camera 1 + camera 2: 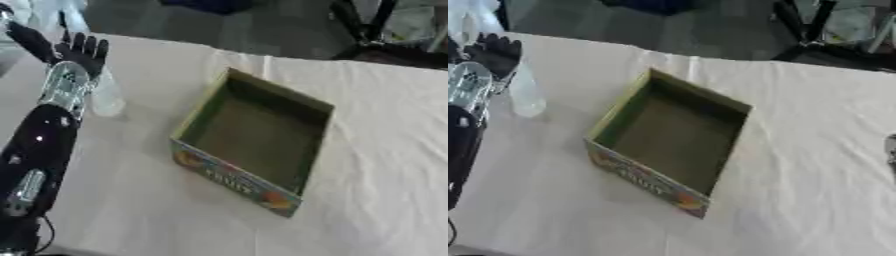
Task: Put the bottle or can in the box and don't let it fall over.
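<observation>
A clear plastic bottle (107,96) stands upright on the white cloth at the far left. My left hand (80,54) is right beside it on its left, fingers mostly curled, pointing away from me; the silver wrist is level with the bottle's body. I cannot tell whether the hand touches the bottle. To the right of the bottle lies an open cardboard box (234,181) with a green inside and a colourful printed front wall; nothing shows inside it. A dark sliver at the right edge of the right eye view may be my right hand (892,149).
A white cloth (376,150) covers the table, with bare room right of the box and in front of it. The table's far edge runs across the top; dark chair legs (363,25) and floor lie beyond it.
</observation>
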{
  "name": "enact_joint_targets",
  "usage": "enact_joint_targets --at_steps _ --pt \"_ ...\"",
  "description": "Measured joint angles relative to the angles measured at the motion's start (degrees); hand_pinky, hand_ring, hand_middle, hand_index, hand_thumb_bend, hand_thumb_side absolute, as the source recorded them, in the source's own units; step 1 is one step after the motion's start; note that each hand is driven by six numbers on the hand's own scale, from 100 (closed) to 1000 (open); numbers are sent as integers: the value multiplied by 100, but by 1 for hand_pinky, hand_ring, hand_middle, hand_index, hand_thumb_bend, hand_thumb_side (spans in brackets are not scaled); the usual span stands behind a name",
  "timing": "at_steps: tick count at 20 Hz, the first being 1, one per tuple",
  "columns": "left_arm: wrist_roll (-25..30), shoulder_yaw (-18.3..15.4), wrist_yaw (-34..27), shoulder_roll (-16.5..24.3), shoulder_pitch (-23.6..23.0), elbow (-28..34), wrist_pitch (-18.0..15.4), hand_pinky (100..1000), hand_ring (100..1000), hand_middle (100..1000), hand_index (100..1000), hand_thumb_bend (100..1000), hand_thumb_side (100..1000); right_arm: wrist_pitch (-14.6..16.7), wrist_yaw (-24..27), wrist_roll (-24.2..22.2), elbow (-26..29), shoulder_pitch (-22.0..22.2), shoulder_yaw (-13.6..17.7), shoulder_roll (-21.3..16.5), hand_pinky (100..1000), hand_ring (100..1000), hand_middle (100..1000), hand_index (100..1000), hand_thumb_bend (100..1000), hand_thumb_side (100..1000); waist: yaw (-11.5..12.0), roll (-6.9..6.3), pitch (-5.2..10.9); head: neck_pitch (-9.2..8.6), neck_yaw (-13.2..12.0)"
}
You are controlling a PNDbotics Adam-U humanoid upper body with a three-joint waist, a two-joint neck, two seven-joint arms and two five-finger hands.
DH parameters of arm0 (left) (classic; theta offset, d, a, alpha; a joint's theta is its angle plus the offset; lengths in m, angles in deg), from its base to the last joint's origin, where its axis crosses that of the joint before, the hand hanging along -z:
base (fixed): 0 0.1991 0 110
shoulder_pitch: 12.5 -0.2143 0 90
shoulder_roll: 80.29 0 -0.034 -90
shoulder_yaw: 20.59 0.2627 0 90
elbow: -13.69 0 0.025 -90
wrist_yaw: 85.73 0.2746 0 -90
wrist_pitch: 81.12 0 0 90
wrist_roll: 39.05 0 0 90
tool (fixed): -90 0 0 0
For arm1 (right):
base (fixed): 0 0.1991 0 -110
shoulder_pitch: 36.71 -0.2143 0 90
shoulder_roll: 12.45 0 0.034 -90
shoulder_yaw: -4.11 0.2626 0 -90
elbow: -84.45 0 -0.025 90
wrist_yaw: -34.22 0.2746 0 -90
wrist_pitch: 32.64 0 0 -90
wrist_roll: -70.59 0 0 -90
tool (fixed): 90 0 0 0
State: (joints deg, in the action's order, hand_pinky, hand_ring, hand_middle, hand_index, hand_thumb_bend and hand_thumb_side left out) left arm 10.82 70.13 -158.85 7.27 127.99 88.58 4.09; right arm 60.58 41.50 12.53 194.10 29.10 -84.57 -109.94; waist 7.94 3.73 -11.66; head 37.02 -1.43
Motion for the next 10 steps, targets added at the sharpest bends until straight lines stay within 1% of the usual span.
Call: enact_joint_targets --at_steps 4,10 --pt "7 1 -1 0 0 67 12 100 100 100 974 616 1000 -7 1 -8 0 0 -30 1 994 934 942 846 445 437 0 -1 0 0 -8" --pt "-7 17 -1 0 5 353 61 100 100 100 972 618 1000 -8 2 -12 0 0 -31 1 993 934 942 846 440 439 1 -2 0 0 -25"
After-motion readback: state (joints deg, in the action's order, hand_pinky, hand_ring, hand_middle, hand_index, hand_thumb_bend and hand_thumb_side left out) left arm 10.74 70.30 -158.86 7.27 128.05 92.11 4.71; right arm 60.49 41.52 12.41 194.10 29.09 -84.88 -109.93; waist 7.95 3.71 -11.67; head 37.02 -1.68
